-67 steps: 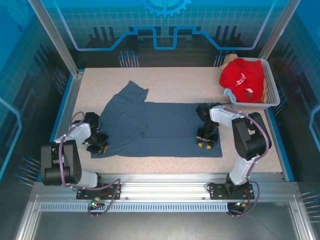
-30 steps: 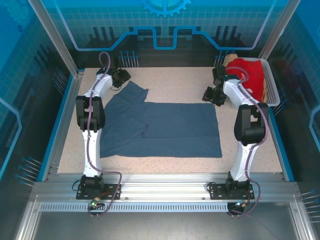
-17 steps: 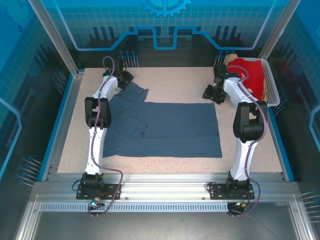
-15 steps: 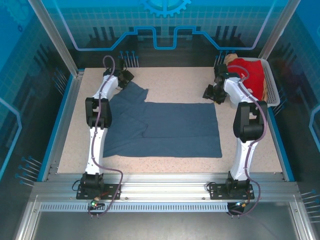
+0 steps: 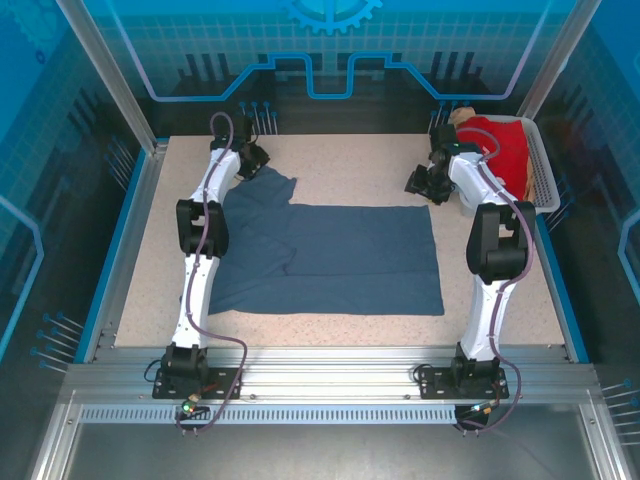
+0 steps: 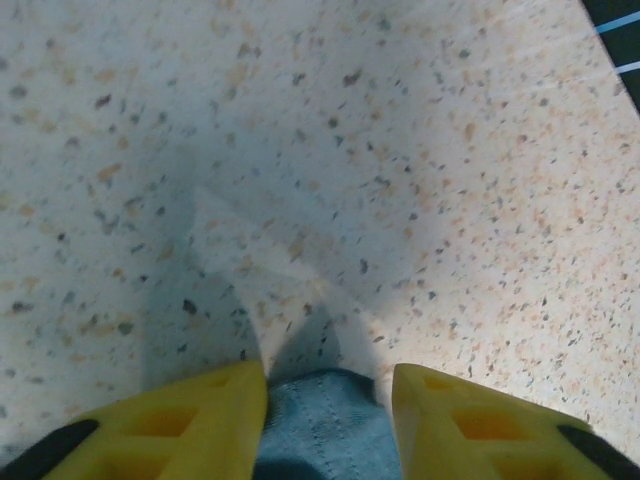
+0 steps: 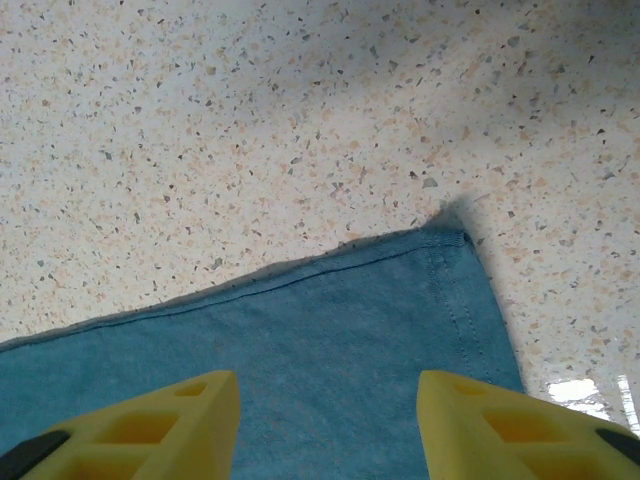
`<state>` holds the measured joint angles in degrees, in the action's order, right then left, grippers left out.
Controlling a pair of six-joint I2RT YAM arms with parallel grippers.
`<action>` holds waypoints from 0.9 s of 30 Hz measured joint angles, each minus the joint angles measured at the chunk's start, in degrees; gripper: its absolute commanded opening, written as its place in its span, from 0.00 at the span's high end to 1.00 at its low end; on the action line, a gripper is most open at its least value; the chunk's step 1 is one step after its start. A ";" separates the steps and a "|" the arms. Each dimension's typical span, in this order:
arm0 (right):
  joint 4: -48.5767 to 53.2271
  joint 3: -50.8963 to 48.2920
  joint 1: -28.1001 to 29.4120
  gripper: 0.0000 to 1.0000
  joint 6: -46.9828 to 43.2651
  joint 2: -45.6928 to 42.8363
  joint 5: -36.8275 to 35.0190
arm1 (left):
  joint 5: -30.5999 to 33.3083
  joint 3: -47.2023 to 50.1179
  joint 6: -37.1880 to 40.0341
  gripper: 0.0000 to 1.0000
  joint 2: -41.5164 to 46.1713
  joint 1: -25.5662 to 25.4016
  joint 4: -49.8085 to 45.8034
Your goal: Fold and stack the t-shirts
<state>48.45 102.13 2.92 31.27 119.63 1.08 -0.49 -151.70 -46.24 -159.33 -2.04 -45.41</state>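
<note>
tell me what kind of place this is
Probably a robot lab work cell: two arms bolted to an aluminium rail at a speckled table, blue printed panels walling it in, a slate-blue t-shirt laid out.

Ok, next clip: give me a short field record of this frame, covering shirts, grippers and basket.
shirt on table: slate-blue t-shirt, lying flat
left gripper: open, fingers either side of a blue cloth edge at the shirt's far left
right gripper: open, over the shirt's far right corner
basket: far right of the table
in basket: red t-shirt
</note>
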 measured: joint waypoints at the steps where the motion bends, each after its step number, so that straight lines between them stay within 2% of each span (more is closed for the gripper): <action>1: 0.00 0.00 0.00 0.49 0.15 0.09 0.02 | -0.35 -0.17 -0.17 0.70 0.00 -0.02 -1.18; 5: 0.00 0.00 0.00 0.49 0.26 0.48 0.02 | -0.57 -0.61 0.22 0.78 0.15 -0.28 -5.86; 12: -0.07 0.00 0.00 0.49 0.44 0.79 0.00 | 0.26 0.85 2.93 1.00 1.70 -0.83 -9.79; 20: 0.11 1.27 -0.42 0.51 0.39 3.37 -0.72 | 3.85 4.79 5.31 1.00 4.61 -1.73 -10.29; 27: 2.84 8.48 -0.85 0.55 1.05 10.23 -3.80 | 5.66 9.40 6.49 1.00 9.88 -2.10 -9.01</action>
<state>51.29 110.61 2.07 32.32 129.86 -2.72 5.17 -142.30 -39.75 -149.45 -4.14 -54.41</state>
